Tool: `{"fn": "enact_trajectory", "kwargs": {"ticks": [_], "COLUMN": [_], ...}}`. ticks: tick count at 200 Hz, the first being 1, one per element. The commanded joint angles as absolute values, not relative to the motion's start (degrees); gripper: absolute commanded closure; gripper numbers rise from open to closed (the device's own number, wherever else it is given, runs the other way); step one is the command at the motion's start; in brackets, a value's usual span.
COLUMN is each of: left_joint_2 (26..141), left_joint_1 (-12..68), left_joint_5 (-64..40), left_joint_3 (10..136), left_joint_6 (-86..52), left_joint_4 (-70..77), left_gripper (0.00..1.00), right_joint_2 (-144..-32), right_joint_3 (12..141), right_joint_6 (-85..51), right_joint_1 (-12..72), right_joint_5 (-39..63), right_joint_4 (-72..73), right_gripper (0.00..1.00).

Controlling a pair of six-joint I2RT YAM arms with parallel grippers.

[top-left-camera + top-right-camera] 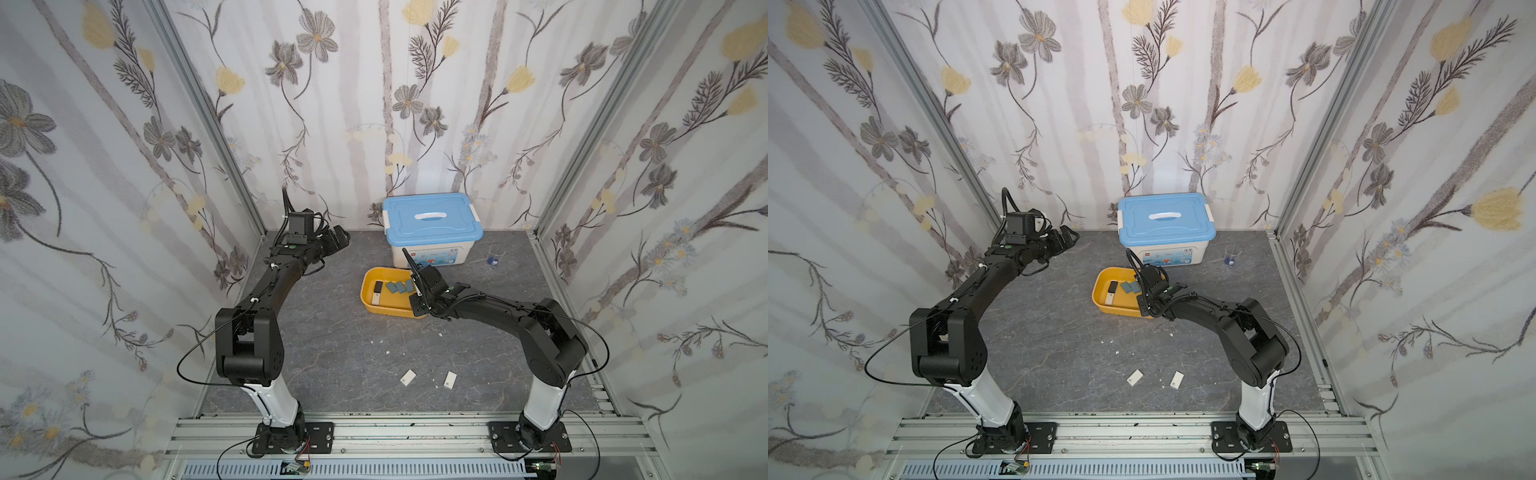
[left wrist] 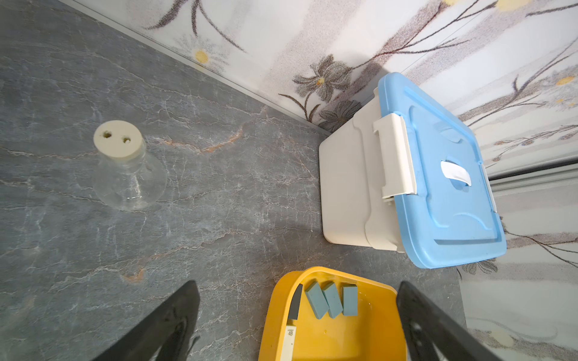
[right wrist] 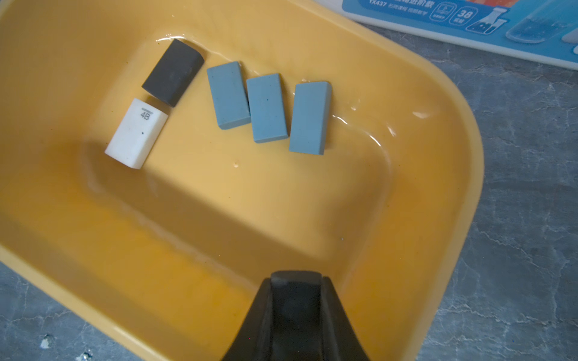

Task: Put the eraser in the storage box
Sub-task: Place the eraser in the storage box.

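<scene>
Right jaws: closed on a black eraser. I am hanging them over one wall of the storage box (image 3: 463,162).

Inside the box, flat on its floor: another black eraser (image 3: 173,72) is touching the corner of a white eraser marked 4B (image 3: 136,134). Three blue erasers (image 3: 267,107) are lying side by side just beside them.

Farther out, toward the front of the surface (image 1: 332,353), two white erasers (image 1: 408,377) (image 1: 450,379) are lying well apart from the box, not yet put away. Small white crumbs (image 1: 439,335) are scattered between them and the box.

Left jaws: spread wide, empty, idling high at the back corner near a stoppered flask (image 2: 128,168).

My reading: I am carrying a black eraser, and putting it into the box is the step in hand.

- I am planning to keep clear of the rolled rim while lowering the eraser, so that I am not dragging the box.
- I am meaning to part the jaws inside the box, not while travelling.
- I am aiming to come straight down over the free floor of the box. The eraser must be nearly touching the floor before opening.
- I am picking the white eraser on my own side next, since it looks the shorter reach.
</scene>
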State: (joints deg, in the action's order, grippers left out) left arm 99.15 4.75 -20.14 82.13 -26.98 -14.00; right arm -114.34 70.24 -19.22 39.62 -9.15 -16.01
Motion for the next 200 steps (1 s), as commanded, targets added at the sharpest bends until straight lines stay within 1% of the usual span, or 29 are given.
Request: {"fn": "enact_trajectory", "kwargs": {"ticks": [1, 62, 138, 200], "left_joint_2": [98.4, 98.4, 98.2, 98.7], "left_joint_1": [4.7, 4.6, 4.5, 4.4], "left_joint_5": [-19.9, -20.0, -20.0, -20.1], "left_joint_3": [81.7, 81.4, 81.4, 81.6], "left_joint_6": [-26.4, -26.5, -26.5, -26.5], "left_joint_4": [-13.5, -13.2, -13.2, -13.3], "left_gripper": [0.00, 0.00, 0.00, 0.00], "right_joint_2": [-113.2, -112.1, -119.4, -124.0], "right_joint_3": [69.6, 68.8, 77.5, 80.9], "right_joint_6": [-19.6, -19.8, -18.7, -18.3], "right_joint_1": [39.9, 39.8, 36.9, 34.8], "right_joint_5": [-9.6, -11.0, -13.4, -12.8], "right_joint_4": [-14.6, -14.8, -14.2, -14.2], "right_gripper": [0.77, 0.77, 0.77, 0.76]}}
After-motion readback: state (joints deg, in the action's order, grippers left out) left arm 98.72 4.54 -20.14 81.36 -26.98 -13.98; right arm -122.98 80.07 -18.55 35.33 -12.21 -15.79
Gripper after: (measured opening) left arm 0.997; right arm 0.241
